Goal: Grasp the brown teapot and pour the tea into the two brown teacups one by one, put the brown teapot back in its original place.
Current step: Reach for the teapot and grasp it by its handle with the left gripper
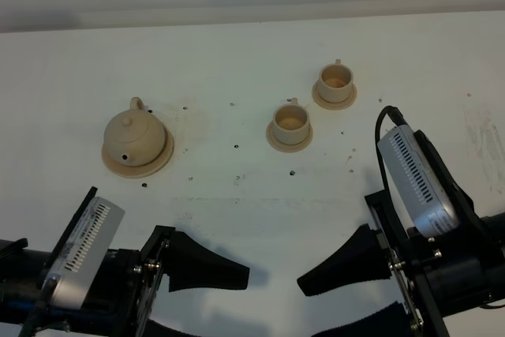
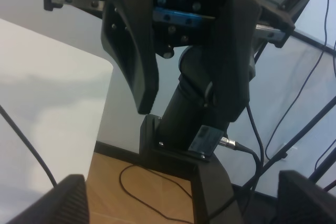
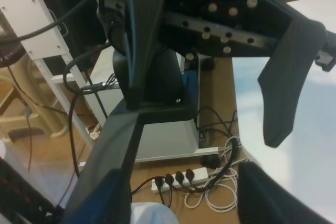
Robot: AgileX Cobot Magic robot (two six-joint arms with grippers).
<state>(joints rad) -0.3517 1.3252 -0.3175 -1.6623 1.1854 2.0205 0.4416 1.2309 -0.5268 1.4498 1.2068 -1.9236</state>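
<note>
The brown teapot stands upright on its wide tan saucer, the original place, at the left of the white table. The two brown teacups stand on small saucers to the right: the nearer cup and the farther cup. My left gripper is open and empty at the front left, well short of the teapot. My right gripper is open and empty at the front right, well short of the cups. The wrist views show the open left gripper and right gripper, and none of the tea things.
The white table carries a few small dark specks near the cups. The left wrist view shows a table corner and floor cables. The right wrist view shows a table edge, a power strip and cables below.
</note>
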